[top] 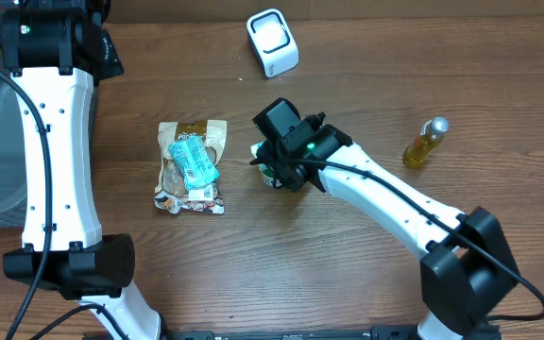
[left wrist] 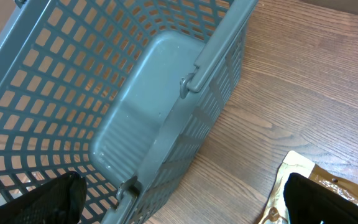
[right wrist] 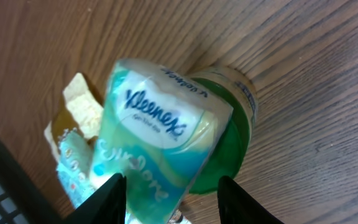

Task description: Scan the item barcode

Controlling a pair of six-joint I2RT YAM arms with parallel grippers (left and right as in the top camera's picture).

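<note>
Wood-grain table (top: pixel 253 274) fills the overhead view, with a white scanner (top: pixel 272 42) near its far edge; a small yellow bottle (top: pixel 425 142) lies well apart to the right. A snack bag (top: pixel 192 194) lies left of centre with a blue packet (top: pixel 194 161) on top of it. The right gripper (top: pixel 274 170) reaches down just beside that bag; in its wrist view a Kleenex pack (right wrist: pixel 157 134) lies on a green container (right wrist: pixel 229 149), and only the pack sits between its fingers (right wrist: pixel 107 199); the jaws are partly apart around the pack, but it cannot be told whether the pads press it. The left gripper (left wrist: pixel 185 196) hangs over the table beside a grey mesh basket (left wrist: pixel 73 93), jaws spread wide and holding nothing; a corner of the snack bag shows by its right finger.
</note>
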